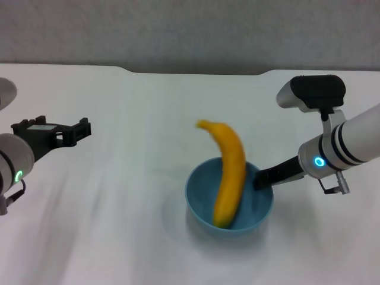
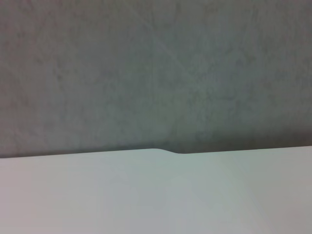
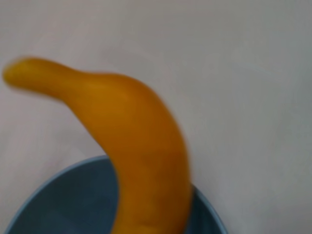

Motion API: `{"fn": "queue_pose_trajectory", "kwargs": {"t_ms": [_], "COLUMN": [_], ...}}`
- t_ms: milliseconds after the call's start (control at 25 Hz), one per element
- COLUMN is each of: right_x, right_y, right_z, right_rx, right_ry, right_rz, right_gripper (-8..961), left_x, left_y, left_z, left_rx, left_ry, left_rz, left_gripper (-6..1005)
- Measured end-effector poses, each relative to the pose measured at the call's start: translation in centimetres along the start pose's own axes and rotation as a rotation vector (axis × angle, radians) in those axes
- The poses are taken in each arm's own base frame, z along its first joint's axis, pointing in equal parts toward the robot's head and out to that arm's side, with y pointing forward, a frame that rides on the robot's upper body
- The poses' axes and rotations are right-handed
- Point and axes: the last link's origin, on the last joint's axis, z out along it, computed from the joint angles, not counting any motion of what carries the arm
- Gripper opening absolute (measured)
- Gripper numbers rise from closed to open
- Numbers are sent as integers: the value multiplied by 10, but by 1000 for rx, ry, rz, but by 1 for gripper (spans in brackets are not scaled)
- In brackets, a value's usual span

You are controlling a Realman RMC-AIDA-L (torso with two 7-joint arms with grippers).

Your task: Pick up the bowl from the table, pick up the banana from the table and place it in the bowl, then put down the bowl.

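The light-blue bowl is at the middle right of the white table. The yellow-orange banana stands tilted in it, its lower end on the bowl's bottom and its upper end jutting over the far rim. My right gripper is shut on the bowl's right rim. I cannot tell whether the bowl rests on the table or hangs just above it. The right wrist view shows the banana rising out of the bowl. My left gripper is open and empty above the table's left side, far from the bowl.
The table's far edge has a shallow notch, with a grey wall behind it. The left wrist view shows only the bare tabletop and that wall.
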Motion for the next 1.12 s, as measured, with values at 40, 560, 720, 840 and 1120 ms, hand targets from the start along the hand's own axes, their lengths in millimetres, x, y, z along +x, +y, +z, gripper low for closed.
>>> {"fn": "queue_pose_trajectory", "kwargs": {"t_ms": [40, 560, 720, 840, 1120], "right_x": [1, 9, 12, 12, 13], "right_y": [-1, -3, -8, -8, -8], "right_z": [0, -4, -15, -25, -46], "right_rx": [1, -17, -21, -30, -38], "right_ry": [1, 25, -30, -72, -143], "right_rz": [2, -40, -56, -58, -88], "right_gripper": [107, 459, 653, 724, 806], "left_x": [0, -7, -8, -9, -11], "left_y": [0, -5, -7, -9, -11], "left_z": [0, -3, -4, -5, -6], "left_rx": [0, 13, 17, 21, 28], "left_ry": [-1, -6, -2, -1, -3], "left_rz": [-1, -25, -30, -33, -37], "left_gripper": [897, 897, 897, 897, 897]}}
